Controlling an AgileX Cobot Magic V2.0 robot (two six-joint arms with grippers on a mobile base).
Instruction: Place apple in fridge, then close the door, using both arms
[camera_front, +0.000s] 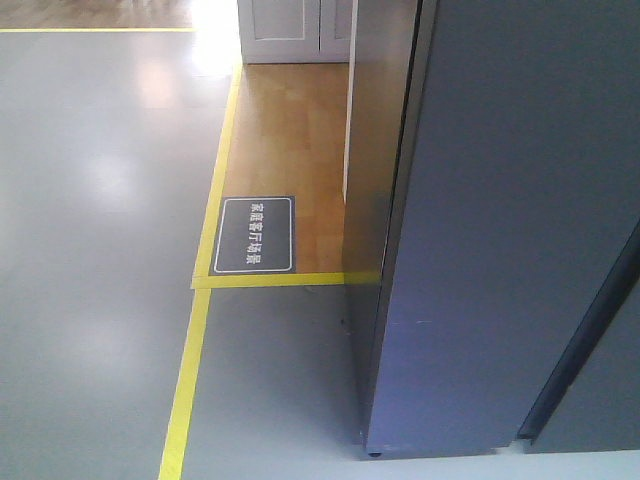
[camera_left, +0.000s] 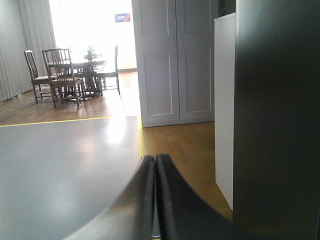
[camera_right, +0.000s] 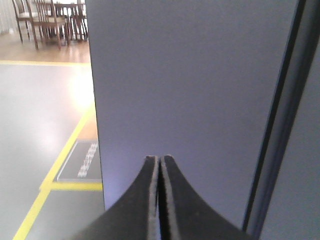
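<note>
Apple first: it shows in none of the three views, so I cannot tell whether it already sits inside the fridge (camera_front: 500, 230) or somewhere out of sight. That is the chief risk, since shutting up before the fruit is confirmed on a shelf would leave the job half done.

Dark grey panels fill the right of the front view, with a dark seam low at the right; whether the door (camera_right: 190, 85) is fully shut or slightly ajar cannot be read from these angles. If it is ajar, a push landing near the hinge side would likely swing it poorly or let it bounce back.

On the grey floor (camera_front: 90, 250), a yellow tape line (camera_front: 190, 385) and a dark floor sign (camera_front: 255, 234) lie beside the cabinet; the base drifting sideways could scrape the cabinet's edge.

Right claw (camera_right: 159, 160) has its fingers pressed together, holding nothing, facing the grey panel at close range; a hard advance could jam the tips against it. Left claw (camera_left: 155, 159) is likewise closed and empty, pointing past the cabinet's side toward a white cupboard (camera_left: 172, 60) and a dining table (camera_left: 77, 62).
</note>
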